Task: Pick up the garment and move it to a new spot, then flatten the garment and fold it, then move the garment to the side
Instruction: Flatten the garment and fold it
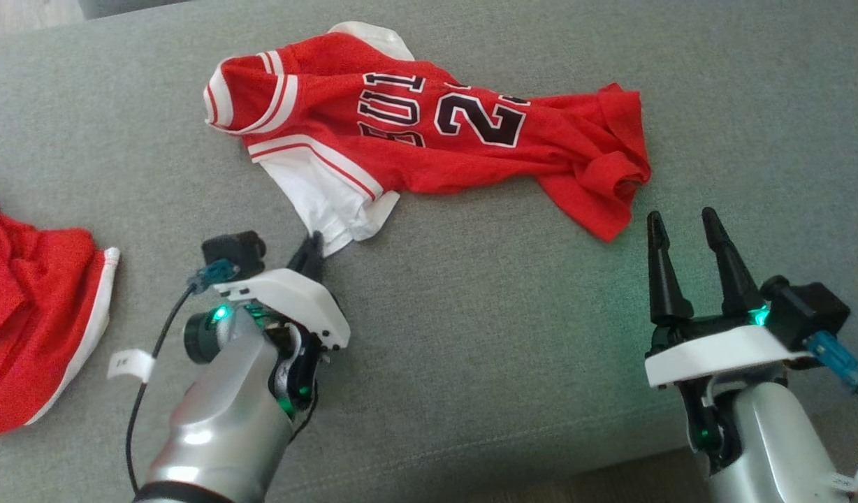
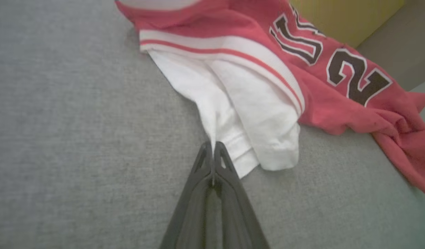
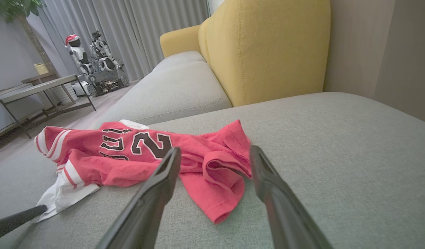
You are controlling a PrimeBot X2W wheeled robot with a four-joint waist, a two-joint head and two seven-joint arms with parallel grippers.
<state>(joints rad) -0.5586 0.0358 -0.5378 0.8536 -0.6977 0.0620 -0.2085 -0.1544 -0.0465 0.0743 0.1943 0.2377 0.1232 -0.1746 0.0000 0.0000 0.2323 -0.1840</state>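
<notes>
A red jersey point(image 1: 429, 133) with black numbers and white sleeves lies crumpled on the grey cushion point(image 1: 471, 314). My left gripper point(image 1: 313, 250) is shut on the edge of its white sleeve point(image 2: 233, 114); in the left wrist view the fingers point(image 2: 212, 152) pinch a thin fold of white cloth. My right gripper point(image 1: 684, 227) is open, just short of the jersey's bunched red hem point(image 3: 216, 173), with nothing between its fingers point(image 3: 164, 180). The jersey point(image 3: 143, 152) lies ahead of them in the right wrist view.
A second red garment with white trim point(image 1: 38, 314) lies at the cushion's left edge. A yellow sofa back point(image 3: 268, 45) rises behind the cushion. A low table point(image 3: 36, 90) and another robot point(image 3: 91, 58) stand on the floor beyond.
</notes>
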